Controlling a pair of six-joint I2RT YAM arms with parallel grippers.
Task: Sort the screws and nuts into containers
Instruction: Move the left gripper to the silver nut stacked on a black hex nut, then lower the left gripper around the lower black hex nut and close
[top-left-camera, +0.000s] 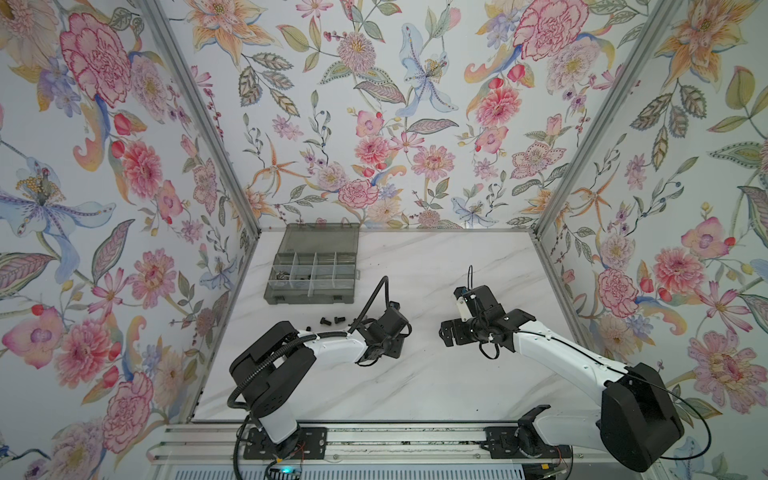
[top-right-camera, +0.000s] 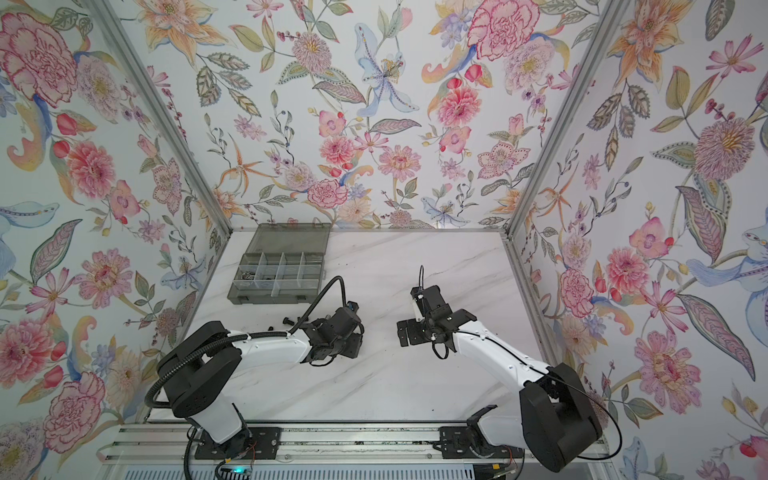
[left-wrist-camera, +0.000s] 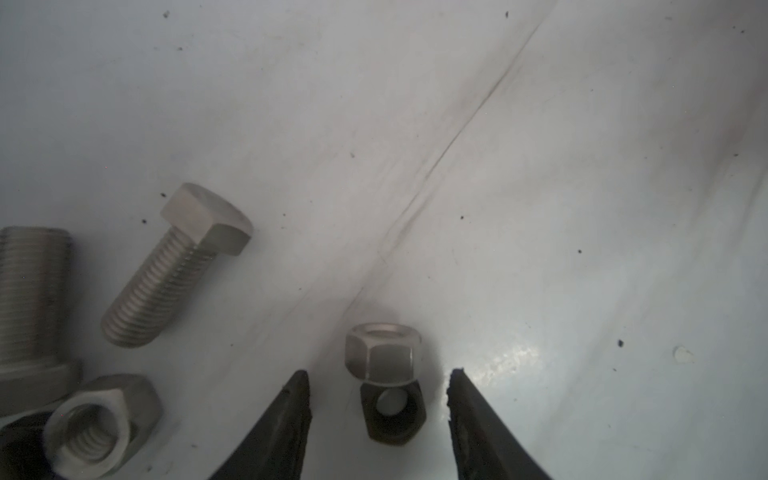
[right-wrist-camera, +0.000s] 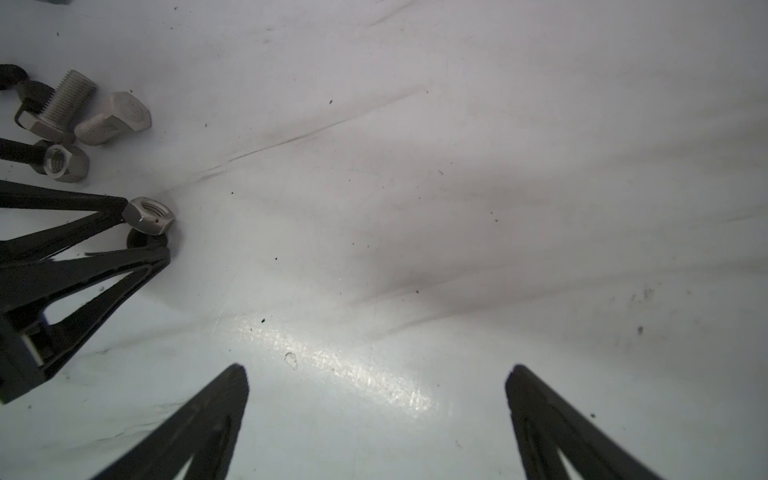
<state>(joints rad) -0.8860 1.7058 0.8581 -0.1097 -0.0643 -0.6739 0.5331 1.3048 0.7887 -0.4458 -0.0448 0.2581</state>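
Floral wallpaper walls in a white marble table (top-left-camera: 415, 382), with the smoky organiser box (top-left-camera: 307, 297) lying lid-open at its far left, well apart from the work. The left gripper (left-wrist-camera: 378, 374) is down at the tabletop with its jaws about half apart. It straddles a silver nut (left-wrist-camera: 382, 353) that sits tipped on a black nut (left-wrist-camera: 395, 415), and in the left wrist view a gap shows on each side. The right gripper (right-wrist-camera: 378, 368) hangs wide over bare marble, holding nothing.

The step looks like a pick of that upper nut, and the stack is the trap (two nuts, one squeeze). Best to close on its flats alone, above the black ring, centred so neither tip shoves it sideways, then lift straight up. Two silver bolts (left-wrist-camera: 174, 266) and a second silver nut (left-wrist-camera: 99, 424) lie just beside, so the approach should not wander toward them.
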